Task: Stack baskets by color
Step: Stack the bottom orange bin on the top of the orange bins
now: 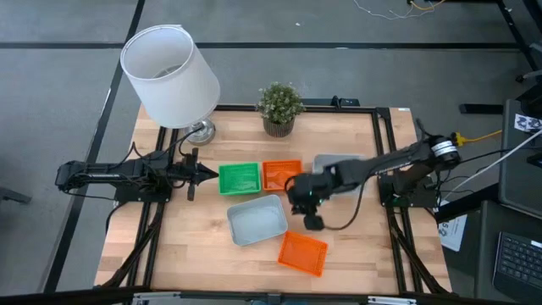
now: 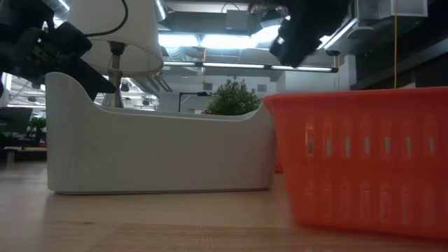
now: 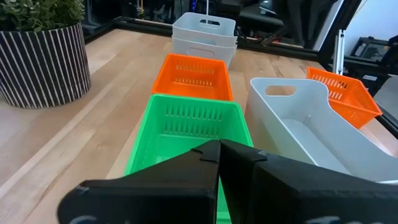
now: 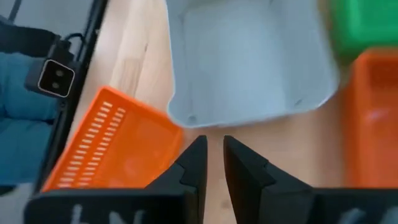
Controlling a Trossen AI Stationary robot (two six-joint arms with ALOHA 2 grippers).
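Note:
A green basket (image 1: 240, 178) and an orange basket (image 1: 282, 174) stand side by side at mid-table. To the right of them a stack of pale grey baskets (image 3: 204, 31) sits partly under my right arm. A single grey basket (image 1: 257, 219) and a second orange basket (image 1: 303, 252) rest on the table nearer the front edge. My left gripper (image 1: 207, 172) is shut and hovers level just left of the green basket (image 3: 186, 130). My right gripper (image 4: 211, 149) slants down above bare table between the grey basket (image 4: 249, 56) and the near orange basket (image 4: 118, 149). Its fingers are a narrow gap apart with nothing between them.
A lamp with a white shade (image 1: 169, 74) stands at the far left corner. A potted plant (image 1: 279, 106) stands at the far edge. Bare wood lies along the near left of the table (image 1: 178, 246). Cables and black frame rails run along both sides.

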